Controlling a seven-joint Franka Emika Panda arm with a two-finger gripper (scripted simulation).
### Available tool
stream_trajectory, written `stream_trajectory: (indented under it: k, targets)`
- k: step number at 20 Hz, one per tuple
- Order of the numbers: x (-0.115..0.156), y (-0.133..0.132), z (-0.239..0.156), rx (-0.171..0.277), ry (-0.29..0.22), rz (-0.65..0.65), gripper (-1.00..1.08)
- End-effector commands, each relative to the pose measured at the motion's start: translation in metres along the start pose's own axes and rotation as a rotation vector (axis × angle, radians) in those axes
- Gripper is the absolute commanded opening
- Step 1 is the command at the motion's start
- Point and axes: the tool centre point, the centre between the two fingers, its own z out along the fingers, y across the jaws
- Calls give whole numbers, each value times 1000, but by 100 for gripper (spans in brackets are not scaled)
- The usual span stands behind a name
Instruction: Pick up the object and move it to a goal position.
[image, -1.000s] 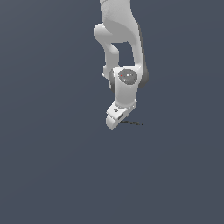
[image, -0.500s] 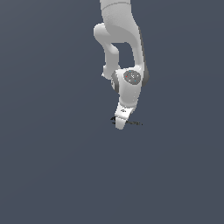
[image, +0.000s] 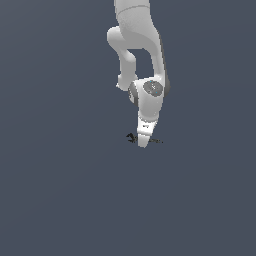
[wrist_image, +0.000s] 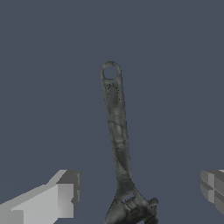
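You are at the approach stage of the pick: the gripper (image: 143, 142) has been brought down over the adjustable wrench (wrist_image: 119, 144), which lies flat on the dark grey floor (image: 60, 190) and has not been lifted. In the exterior view the wrench shows only as thin dark ends poking out at 9 and 3 o'clock of the gripper tip, which sits at or just above it; contact cannot be confirmed from that view. In the wrist view the handle runs from its ring end at 12 o'clock toward the jaw head at 6 o'clock, passing between the two fingers (wrist_image: 48, 199). The fingers stand wide apart, one on each side of the head end, both well clear of the metal; nothing is held. My judgement is that your next move is a short final descent, then closing across the narrow handle near the head. No goal marker is visible in either view, so the destination cannot be assessed.
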Motion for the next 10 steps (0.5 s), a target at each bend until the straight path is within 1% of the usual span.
stream_trajectory:
  k: [1, 6, 10]
  targets:
    - [1, -1, 1, -1, 1, -18, 100]
    - [1, -1, 2, 0, 1, -16, 100]
    - [1, -2, 11, 0, 1, -18, 100]
